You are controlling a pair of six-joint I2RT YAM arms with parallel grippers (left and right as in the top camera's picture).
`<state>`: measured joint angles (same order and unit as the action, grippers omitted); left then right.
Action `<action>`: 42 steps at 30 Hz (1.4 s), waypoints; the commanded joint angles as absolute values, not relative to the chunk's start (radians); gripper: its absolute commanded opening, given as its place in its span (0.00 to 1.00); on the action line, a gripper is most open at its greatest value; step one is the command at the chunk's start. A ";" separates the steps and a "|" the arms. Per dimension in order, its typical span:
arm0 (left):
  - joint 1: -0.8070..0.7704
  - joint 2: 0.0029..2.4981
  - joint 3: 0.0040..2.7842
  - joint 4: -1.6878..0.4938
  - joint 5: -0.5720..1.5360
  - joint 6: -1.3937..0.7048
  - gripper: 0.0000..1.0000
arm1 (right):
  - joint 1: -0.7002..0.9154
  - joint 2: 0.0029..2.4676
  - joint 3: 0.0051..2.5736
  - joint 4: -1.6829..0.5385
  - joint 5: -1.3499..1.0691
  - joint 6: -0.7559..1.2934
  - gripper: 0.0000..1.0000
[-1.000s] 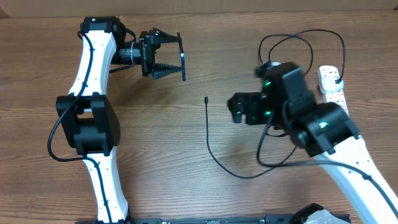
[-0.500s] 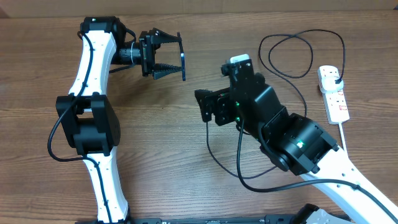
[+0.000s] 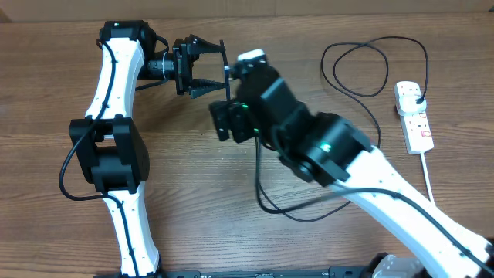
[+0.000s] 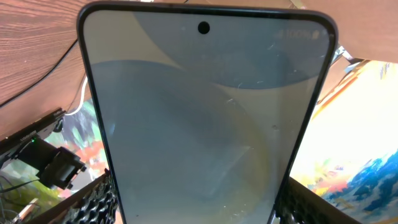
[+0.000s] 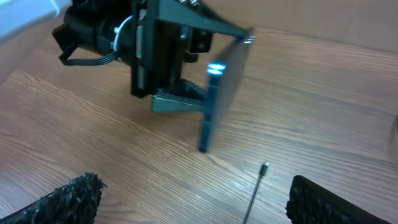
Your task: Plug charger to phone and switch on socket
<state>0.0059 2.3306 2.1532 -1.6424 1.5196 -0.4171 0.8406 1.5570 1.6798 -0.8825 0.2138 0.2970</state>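
My left gripper (image 3: 221, 69) is clamped across the small rectangular smartphone with the pale lit screen (image 4: 205, 118), holding it upright over the far middle part of the brown wooden table (image 3: 185, 177). My right gripper (image 5: 200, 202) stands wide open and empty, just near of the smartphone, and the small tip (image 5: 264, 167) of the long thin black charger cable (image 3: 259, 181) lies on the wood ahead of it. The white oblong power strip (image 3: 414, 116) lies well apart at the far right.
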 commanded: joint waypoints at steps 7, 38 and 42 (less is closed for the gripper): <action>-0.001 2.331 2.181 -1.645 1.581 -0.427 0.59 | 0.857 1.631 1.729 -0.835 0.380 0.279 0.96; -0.001 2.331 2.181 -1.610 1.581 -0.411 0.56 | 0.855 1.729 1.729 -0.719 0.410 0.371 0.68; -0.001 2.331 2.182 -1.610 1.581 -0.404 0.56 | 0.854 1.729 1.729 -0.718 0.410 0.375 0.67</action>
<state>0.0059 2.3306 2.1532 -1.6108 1.5196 -0.4164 0.8543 1.7329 1.7000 -0.7238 0.4145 0.3508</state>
